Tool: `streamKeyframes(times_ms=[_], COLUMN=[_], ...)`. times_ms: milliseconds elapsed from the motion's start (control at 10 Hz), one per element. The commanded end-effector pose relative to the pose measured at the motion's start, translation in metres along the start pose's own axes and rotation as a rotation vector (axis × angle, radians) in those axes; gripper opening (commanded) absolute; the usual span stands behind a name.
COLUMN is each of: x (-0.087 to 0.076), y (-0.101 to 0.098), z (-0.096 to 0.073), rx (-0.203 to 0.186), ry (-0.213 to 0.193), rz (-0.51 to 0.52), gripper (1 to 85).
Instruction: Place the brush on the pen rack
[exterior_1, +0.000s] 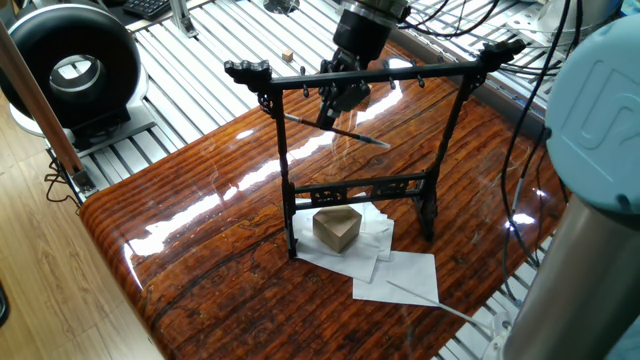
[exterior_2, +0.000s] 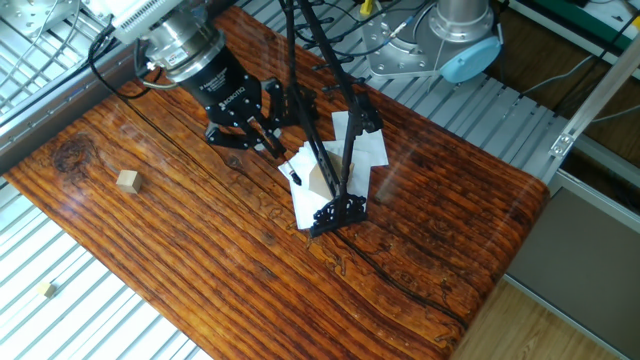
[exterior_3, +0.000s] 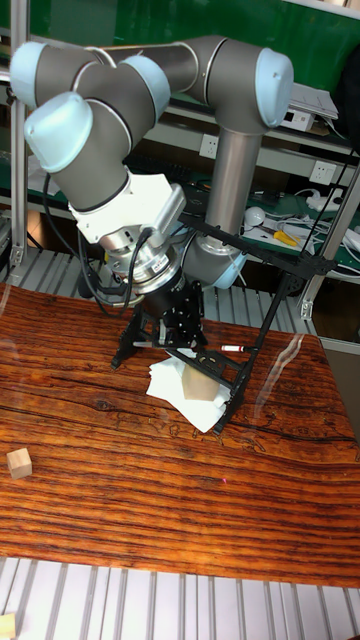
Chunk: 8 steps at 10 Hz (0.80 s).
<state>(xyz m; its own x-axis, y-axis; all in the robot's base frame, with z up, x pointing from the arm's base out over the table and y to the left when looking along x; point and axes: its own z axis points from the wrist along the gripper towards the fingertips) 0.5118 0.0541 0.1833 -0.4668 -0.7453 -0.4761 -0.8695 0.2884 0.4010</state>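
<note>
Here thin dark brush (exterior_1: 335, 129) pinched in gripper (exterior_1: 338, 100) behind black rack (exterior_1: 285, 170).

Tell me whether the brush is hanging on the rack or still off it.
Off it: the thin dark brush lies near-level in the shut tool, below the tall black rack's pegs.
</note>
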Motion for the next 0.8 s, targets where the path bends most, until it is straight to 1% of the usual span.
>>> streamKeyframes(times_ms=[0,100,200,300,500,600,700], x=[-0.025,-0.029,-0.036,-0.037,-0.032,-0.026,-0.024], y=[0.004,0.003,0.006,0.005,0.002,0.003,0.007], z=[-0.007,-0.008,-0.011,-0.011,-0.011,-0.013,-0.015], rx=[-0.07,-0.082,-0.099,-0.098,-0.081,-0.078,-0.087], ry=[-0.073,-0.083,-0.104,-0.105,-0.089,-0.08,-0.086], rz=[0.038,0.044,0.056,0.056,0.049,0.04,0.04], gripper=[1.0,1.0,1.0,1.0,1.0,1.0,1.0])
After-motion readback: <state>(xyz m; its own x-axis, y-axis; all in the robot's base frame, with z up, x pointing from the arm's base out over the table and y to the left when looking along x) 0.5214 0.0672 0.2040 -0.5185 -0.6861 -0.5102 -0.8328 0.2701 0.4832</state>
